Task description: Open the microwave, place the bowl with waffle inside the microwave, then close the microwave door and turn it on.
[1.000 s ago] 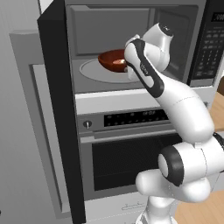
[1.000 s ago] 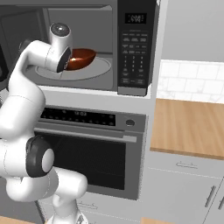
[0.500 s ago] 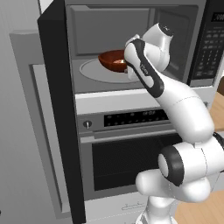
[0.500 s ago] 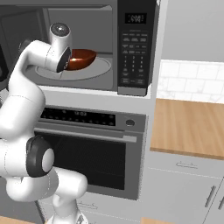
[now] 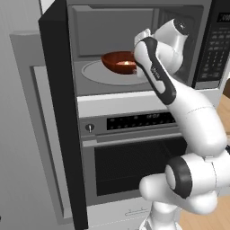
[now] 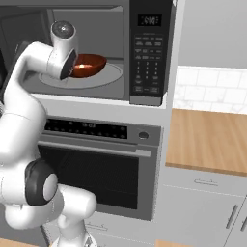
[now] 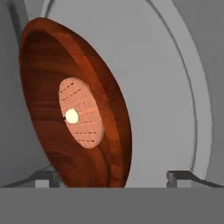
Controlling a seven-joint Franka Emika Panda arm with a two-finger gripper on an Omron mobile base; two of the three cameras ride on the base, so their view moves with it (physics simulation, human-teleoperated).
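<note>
a rendered home kitchen. a built-in black microwave [image 6: 96,53] with a keypad panel [image 6: 147,60] sits open above a silver wall oven [image 6: 101,164] with a dark glass door and a control strip. to the right, a wooden countertop [image 6: 207,142] runs over pale grey cabinet drawers [image 6: 202,212] with bar handles, backed by a white tile wall [image 6: 212,89]. a tall grey panel [image 5: 27,134] stands left of the oven. a bowl [image 5: 119,62] rests on the microwave's turntable [image 5: 96,72].

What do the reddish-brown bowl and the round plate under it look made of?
Small round reddish-brown bowl: looks like polished wood, with curved grain bands and a glossy sheen. Pale grey round turntable: smooth and matt, possibly plastic or frosted glass; the render leaves it open.
</note>
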